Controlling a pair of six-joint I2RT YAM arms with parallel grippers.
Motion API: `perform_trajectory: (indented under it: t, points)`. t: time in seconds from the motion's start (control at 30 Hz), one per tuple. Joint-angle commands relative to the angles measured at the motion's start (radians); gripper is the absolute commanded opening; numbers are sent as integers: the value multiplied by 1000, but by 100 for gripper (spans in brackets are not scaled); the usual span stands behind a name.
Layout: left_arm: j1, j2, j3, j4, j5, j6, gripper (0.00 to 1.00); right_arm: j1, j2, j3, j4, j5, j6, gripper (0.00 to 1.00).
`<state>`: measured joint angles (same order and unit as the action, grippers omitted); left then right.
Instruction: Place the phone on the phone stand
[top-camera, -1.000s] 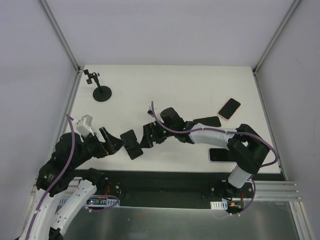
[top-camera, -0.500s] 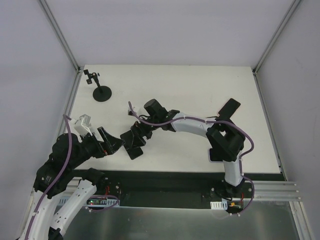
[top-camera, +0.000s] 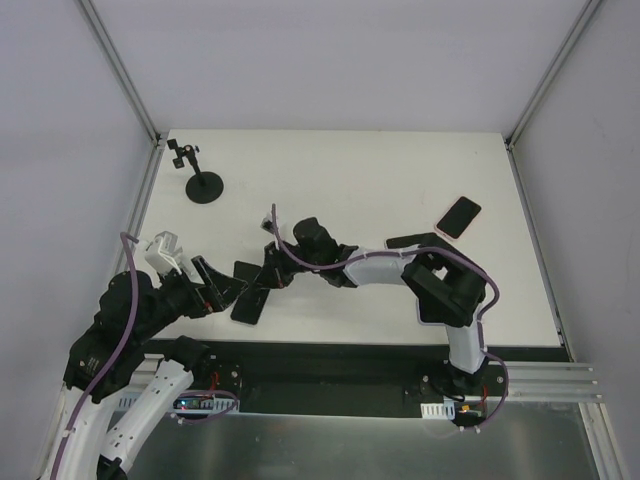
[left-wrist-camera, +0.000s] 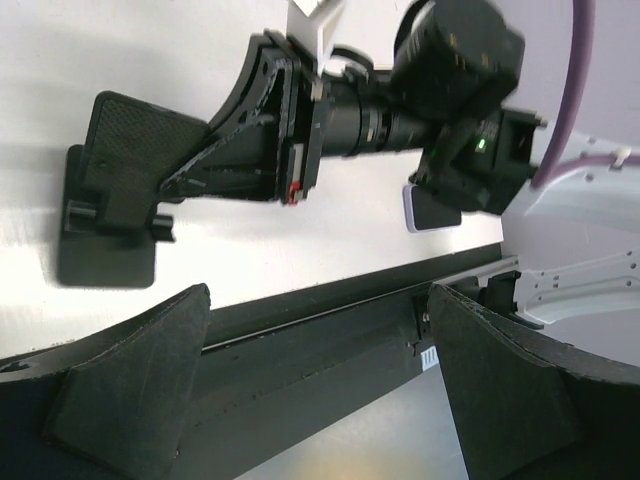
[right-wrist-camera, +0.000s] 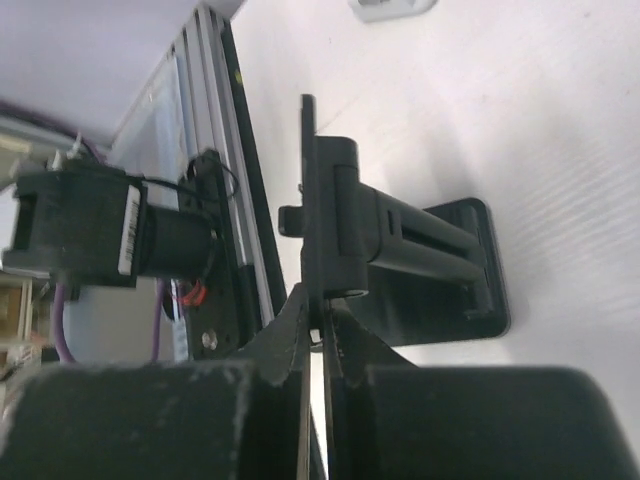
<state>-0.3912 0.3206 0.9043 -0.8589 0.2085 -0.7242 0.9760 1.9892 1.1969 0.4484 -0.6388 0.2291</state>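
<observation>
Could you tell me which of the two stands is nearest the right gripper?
The flat-based phone stand at the front left; the right gripper is shut on its thin plate. The round-based stand sits apart at the far left.

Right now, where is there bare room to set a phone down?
Bare: the far strip between the round-base mount and the pink phone. Crowded: near left, where the left hand and right hand meet at the phone stand.

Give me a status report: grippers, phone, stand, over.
Left gripper open, empty. Right gripper shut on phone stand plate. Phone flat on table, far right, not yet picked. Nothing on the stand.
</observation>
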Motion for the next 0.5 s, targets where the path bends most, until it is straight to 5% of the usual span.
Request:
perform_trajectory:
  t: [0.0, 0.1, 0.4, 0.47]
  points:
    - [3, 14, 39, 11, -9, -1, 89, 98, -43, -152, 338, 255, 257, 1]
    - [3, 18, 41, 9, -9, 6, 89, 119, -17, -177, 469, 272, 296, 1]
    - [3, -20, 18, 11, 11, 11, 90, 17, -49, -162, 325, -67, 73, 1]
    - [5, -22, 13, 9, 6, 8, 90, 4, -30, -87, 181, -148, -27, 1]
